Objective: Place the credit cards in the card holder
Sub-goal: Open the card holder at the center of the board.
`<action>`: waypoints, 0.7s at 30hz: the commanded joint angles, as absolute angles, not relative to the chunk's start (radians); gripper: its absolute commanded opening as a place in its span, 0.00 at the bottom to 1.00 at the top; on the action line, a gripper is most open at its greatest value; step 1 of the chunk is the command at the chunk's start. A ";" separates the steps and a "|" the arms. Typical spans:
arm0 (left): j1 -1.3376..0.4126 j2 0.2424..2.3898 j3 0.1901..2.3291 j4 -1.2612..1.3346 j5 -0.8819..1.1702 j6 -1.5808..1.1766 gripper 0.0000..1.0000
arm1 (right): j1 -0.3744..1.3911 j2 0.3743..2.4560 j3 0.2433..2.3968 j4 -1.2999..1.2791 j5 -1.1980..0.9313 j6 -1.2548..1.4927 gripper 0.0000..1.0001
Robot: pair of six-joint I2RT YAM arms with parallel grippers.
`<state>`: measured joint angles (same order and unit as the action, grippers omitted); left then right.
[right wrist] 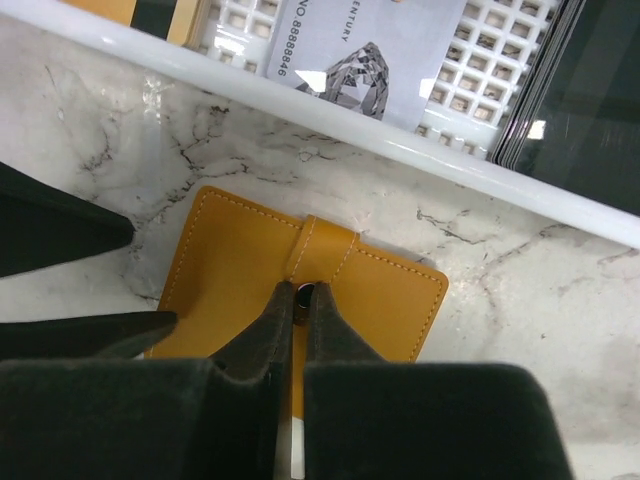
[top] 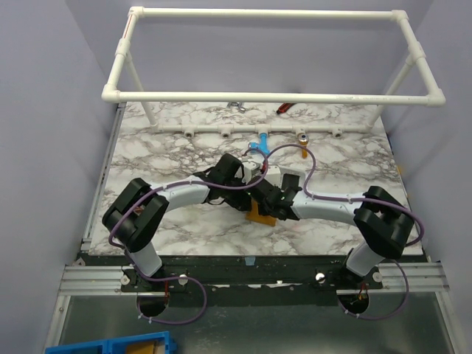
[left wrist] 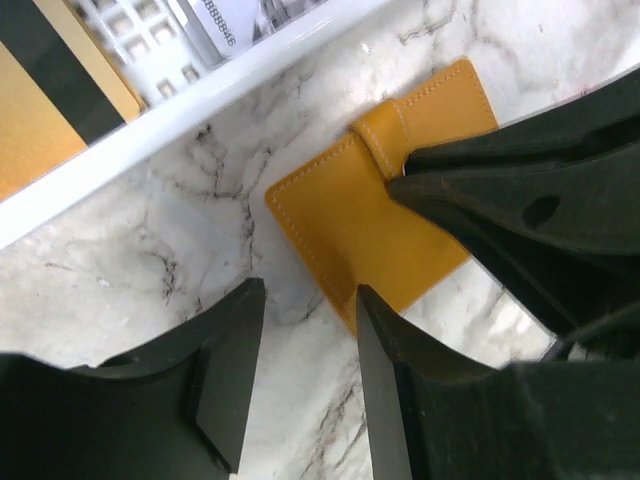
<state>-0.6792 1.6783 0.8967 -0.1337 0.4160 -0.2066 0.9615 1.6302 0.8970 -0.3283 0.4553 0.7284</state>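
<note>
The step in hand looks like opening the card holder (right wrist: 230, 260), before any card goes in. The orange leather wallet lies closed and flat on the marble bench (right wrist: 520, 270), in the lower middle of the right wrist view, just below the white mesh basket (right wrist: 300, 105).

The right gripper (right wrist: 300, 292) has its jaws pressed narrow together on the end of the snap tab (right wrist: 320, 245), pinching it. The left gripper (left wrist: 308, 290) comes in from the lower part of its own view. Its jaws are apart and grip nothing, and one finger reaches the wallet's near edge.

The credit cards sit in the basket across the top of the frames: a silvery-white card (right wrist: 360, 50), a stack of black ones (right wrist: 580, 90) at the upper right, and a gold card (left wrist: 30, 140) at the upper left of the left wrist view.

The next move probably calls for lifting the tab to pop the snap while the left jaws pin the wallet, or it may simply slide.
</note>
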 commanded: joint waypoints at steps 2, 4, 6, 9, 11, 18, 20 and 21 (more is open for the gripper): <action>-0.779 1.684 0.941 -0.126 0.231 -0.076 0.44 | 0.968 1.630 0.846 -0.302 0.415 0.794 0.01; -0.804 1.695 0.945 -0.123 0.178 -0.036 0.44 | 0.967 1.605 0.829 -0.280 0.393 0.801 0.01; -0.815 1.711 0.949 -0.123 0.143 -0.013 0.44 | 0.967 1.587 0.820 -0.273 0.386 0.805 0.01; -0.839 1.728 0.948 -0.126 0.096 0.030 0.44 | 0.964 1.552 0.789 -0.246 0.373 0.810 0.01; -0.848 1.724 0.934 -0.114 0.094 0.038 0.44 | 0.954 1.530 0.763 -0.222 0.356 0.810 0.01; -0.864 1.688 0.933 -0.118 0.091 0.085 0.44 | 0.873 1.420 0.689 -0.150 0.257 0.816 0.01; -0.850 1.673 0.954 -0.148 0.124 0.087 0.44 | 0.837 1.388 0.684 -0.151 0.223 0.815 0.01; -0.836 1.665 0.961 -0.159 0.148 0.081 0.44 | 0.820 1.371 0.686 -0.150 0.206 0.811 0.01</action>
<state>-0.8570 1.7077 0.9340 -0.1173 0.0910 0.0467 0.8768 1.4357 0.6987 -0.2024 0.3138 0.8043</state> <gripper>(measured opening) 0.442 0.033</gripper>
